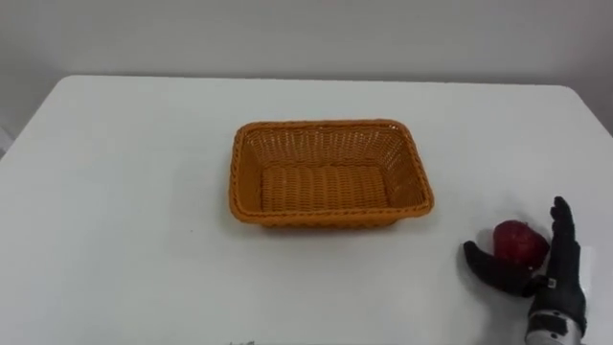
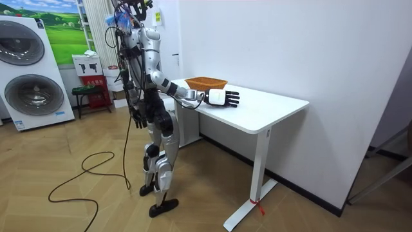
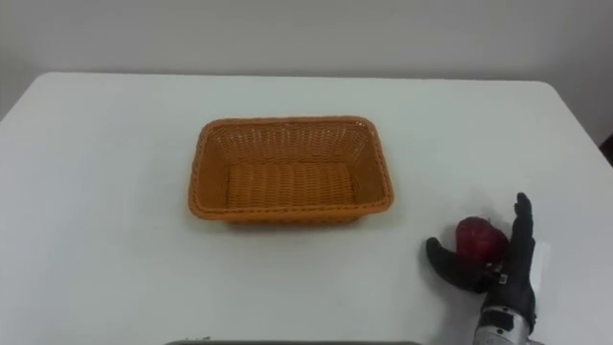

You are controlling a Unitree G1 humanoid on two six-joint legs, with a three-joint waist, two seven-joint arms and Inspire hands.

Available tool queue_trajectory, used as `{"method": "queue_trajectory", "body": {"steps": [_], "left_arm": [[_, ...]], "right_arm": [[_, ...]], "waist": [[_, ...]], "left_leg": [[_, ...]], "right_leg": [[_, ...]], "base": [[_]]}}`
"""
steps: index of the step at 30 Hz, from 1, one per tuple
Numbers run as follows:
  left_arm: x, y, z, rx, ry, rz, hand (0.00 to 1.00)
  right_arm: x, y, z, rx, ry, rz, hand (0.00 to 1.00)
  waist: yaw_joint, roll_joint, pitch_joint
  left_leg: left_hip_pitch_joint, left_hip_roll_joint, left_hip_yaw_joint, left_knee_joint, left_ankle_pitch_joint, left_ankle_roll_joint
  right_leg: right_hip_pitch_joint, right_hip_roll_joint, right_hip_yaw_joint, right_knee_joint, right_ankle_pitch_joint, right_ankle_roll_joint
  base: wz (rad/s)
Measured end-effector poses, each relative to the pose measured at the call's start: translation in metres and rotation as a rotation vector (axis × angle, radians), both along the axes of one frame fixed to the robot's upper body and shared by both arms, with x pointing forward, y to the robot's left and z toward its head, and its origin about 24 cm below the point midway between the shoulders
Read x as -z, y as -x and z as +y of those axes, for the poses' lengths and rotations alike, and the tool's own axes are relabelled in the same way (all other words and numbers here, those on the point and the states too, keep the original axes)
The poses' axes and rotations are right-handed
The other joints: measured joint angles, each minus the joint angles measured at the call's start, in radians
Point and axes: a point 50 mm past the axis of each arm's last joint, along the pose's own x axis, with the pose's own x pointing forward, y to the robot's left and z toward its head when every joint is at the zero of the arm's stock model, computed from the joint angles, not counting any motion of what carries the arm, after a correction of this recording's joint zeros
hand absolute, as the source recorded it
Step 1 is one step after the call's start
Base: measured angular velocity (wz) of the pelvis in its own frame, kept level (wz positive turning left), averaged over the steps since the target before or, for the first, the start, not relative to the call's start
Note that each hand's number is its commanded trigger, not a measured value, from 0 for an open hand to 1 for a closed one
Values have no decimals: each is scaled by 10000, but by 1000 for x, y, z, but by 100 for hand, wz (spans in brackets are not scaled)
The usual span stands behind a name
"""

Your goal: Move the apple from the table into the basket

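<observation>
A dark red apple rests on the white table near its front right corner. My right hand is open around it: straight fingers stand along the apple's right side, and the thumb reaches under its left side. An empty orange wicker basket sits at the table's middle, about a hand's length to the left of the apple and farther back. In the room view I stand at the table's side with my right hand stretched over the top. My left hand hangs beside my hip.
The table's right edge runs close to my right hand. Bare tabletop lies between the apple and the basket, and to the basket's left. In the room view, washing machines and a small stool stand behind me.
</observation>
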Motion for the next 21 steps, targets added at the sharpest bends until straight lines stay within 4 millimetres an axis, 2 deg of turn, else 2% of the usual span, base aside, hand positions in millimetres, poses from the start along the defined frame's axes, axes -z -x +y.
{"method": "queue_trajectory", "body": {"steps": [8, 21], "left_arm": [[0, -2, 0, 50, -26, -35, 0], [1, 0, -1, 209, 15, 109, 0]], "right_arm": [[0, 1, -19, 480, 994, 228, 100], [-3, -1, -17, 683, 1294, -7, 100]], "waist": [[-119, 30, -15], [-146, -22, -7]], "left_leg": [[10, 42, -33, 21, -3, -8], [40, 42, -19, 25, -3, -9]], "right_leg": [[35, 43, -58, 0, 9, -15], [34, 47, -53, -19, 9, -15]], "base": [[0], [0]]}}
